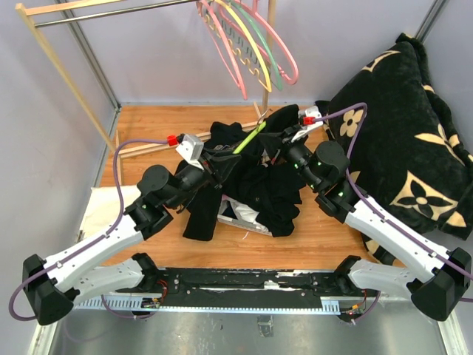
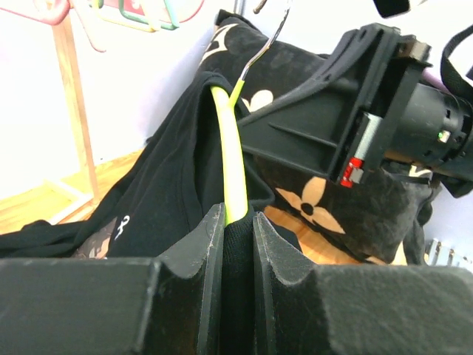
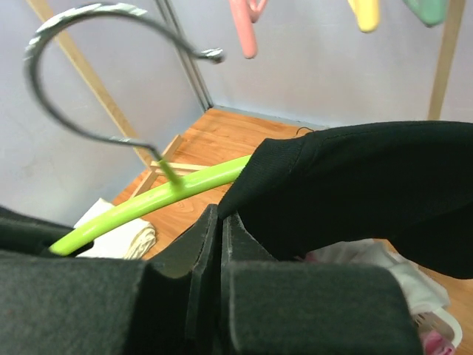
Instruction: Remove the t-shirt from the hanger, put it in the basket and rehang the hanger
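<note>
Stripping step underway. Your left gripper (image 2: 238, 216) clamps green hanger (image 2: 230, 151) arm, fabric included; right gripper (image 3: 220, 220) pinches t-shirt (image 3: 355, 185) edge. Next: hold hanger steady, draw shirt off end.

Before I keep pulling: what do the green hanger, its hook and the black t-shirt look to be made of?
The hanger looks like smooth lime-green plastic or plastic-coated wire, slightly glossy. Its hook is bare grey metal wire with bright glints. The t-shirt is matte black knit, likely cotton, draping softly.
</note>
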You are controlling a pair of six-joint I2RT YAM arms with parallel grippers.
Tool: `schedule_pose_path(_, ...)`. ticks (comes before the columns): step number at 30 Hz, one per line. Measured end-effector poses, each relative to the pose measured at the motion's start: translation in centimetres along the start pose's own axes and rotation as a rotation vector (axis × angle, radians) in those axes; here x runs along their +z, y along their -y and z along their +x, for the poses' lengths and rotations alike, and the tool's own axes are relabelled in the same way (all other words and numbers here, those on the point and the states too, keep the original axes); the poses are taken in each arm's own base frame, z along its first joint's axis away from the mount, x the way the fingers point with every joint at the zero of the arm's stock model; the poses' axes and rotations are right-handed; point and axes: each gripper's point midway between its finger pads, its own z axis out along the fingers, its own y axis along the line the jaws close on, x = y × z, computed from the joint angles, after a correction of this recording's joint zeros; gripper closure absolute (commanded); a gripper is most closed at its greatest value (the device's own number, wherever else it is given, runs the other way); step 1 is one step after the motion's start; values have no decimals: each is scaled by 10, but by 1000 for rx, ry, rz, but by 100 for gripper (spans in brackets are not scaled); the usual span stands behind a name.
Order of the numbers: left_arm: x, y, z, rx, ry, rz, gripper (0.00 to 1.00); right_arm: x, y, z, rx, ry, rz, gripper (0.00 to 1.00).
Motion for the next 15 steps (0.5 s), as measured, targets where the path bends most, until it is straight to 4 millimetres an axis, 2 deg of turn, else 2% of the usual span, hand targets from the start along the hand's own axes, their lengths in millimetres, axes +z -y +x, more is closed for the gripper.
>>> schedule_pose_path(10, 12, -8, -13, 3, 15, -59, 100, -5, -34, 4, -67, -26, -208, 99)
schedule_pose_path(12, 13, -8, -16, 3, 16, -62, 99, -6, -38, 5, -82, -34, -236, 91)
schedule_pose_path(15, 15, -8, -17, 3, 18, -61, 99, -7, -39, 6, -99, -40, -250, 68)
